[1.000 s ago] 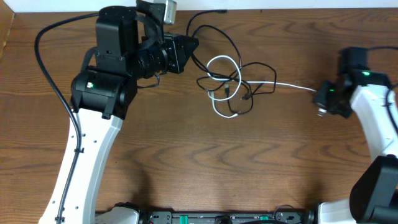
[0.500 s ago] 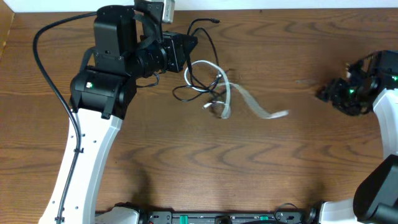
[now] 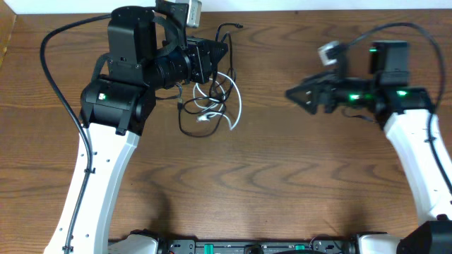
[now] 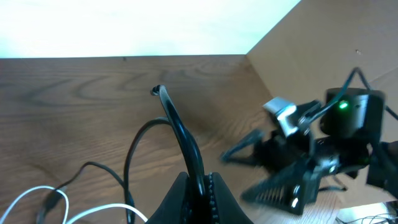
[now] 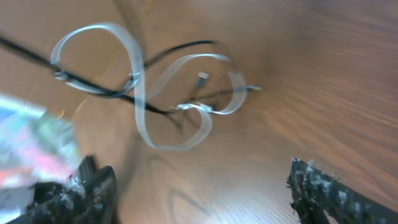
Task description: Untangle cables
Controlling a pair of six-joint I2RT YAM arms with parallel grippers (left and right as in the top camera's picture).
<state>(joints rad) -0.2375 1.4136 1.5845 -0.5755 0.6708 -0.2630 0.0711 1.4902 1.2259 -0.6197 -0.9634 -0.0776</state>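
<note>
Since a second ago the white cable (image 3: 239, 109) has left the right hand (image 3: 296, 95) and sprung back. It no longer stretches across the worktop (image 3: 282, 183) but hangs in a tangle just below the left hand (image 3: 217, 56). The right hand has swung in from farther off and now points at that tangle, still well apart from the left hand. Its fingers are spread wide with nothing between them, and the blurred right wrist view shows white loops ahead of the gap.

The left hand is clenched on a black cable (image 4: 182, 134), which rises from between its fingers and ends in a free plug beyond them. Black loops and white ones cross each other just below the left hand, so the knot is not out yet.

I judge the step in hand to be a fresh reach after a lost pull. Next, the right hand needs to close in toward the left hand, pick one white strand clear of the black loops, grip it firmly, and draw it away while the left hand holds
</note>
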